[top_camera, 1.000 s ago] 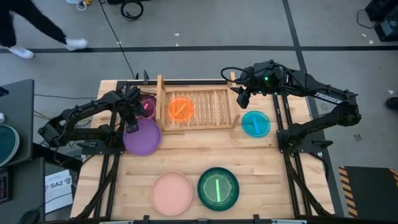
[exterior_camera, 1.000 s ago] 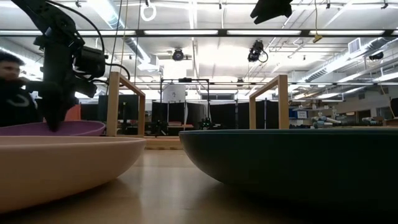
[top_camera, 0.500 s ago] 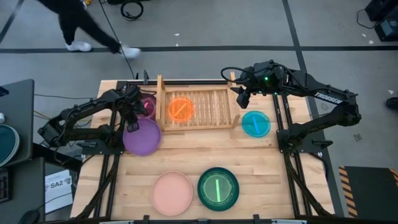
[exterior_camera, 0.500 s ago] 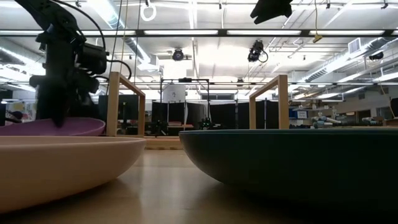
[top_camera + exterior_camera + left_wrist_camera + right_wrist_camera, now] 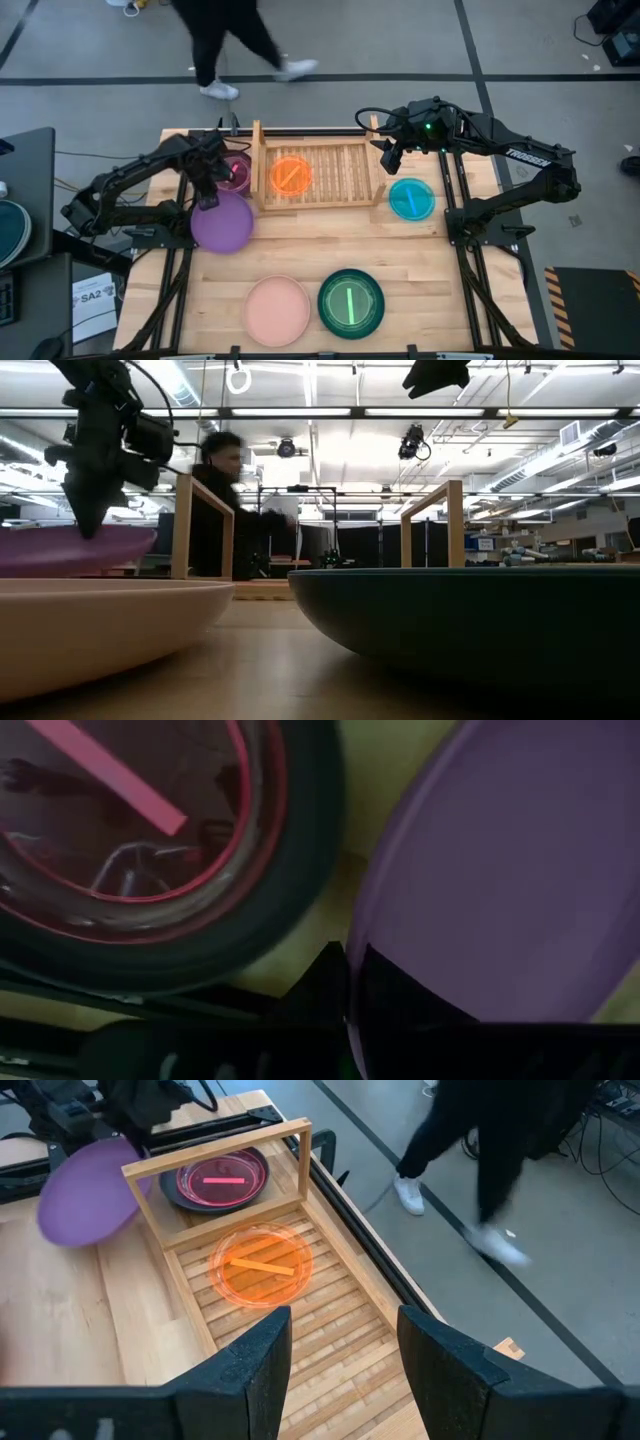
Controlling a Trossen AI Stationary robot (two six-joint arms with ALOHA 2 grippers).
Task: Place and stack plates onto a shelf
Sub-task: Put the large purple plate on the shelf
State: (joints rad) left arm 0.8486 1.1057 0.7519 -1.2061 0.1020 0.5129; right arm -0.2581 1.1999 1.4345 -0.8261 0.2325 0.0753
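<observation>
At the near edge of the butcher-block table (image 5: 300, 240) lay a round pink plastic plate (image 5: 277, 310) and, just beside it, a round dark green-teal plastic plate (image 5: 351, 301), both untouched and evidently waiting their turn. Farther in, toward the left edge, the left gripper (image 5: 207, 200) had its jaws closed on the rim of the round purple plastic plate (image 5: 222, 222), which the low view showed raised off the tabletop and tilted, presumably so it could clear the upright side board on its way over. Just beyond it sat a round maroon plate (image 5: 235, 172), outside the left board. At the far edge stood the low rack of pale wooden slats (image 5: 335, 175), with a small translucent orange plate (image 5: 291, 176) already resting on its left half. A small translucent cyan plate (image 5: 411, 198) lay off its right end. The right gripper (image 5: 388, 157) hovered over the rack's far right corner, jaws apart and empty, seemingly waiting.
</observation>
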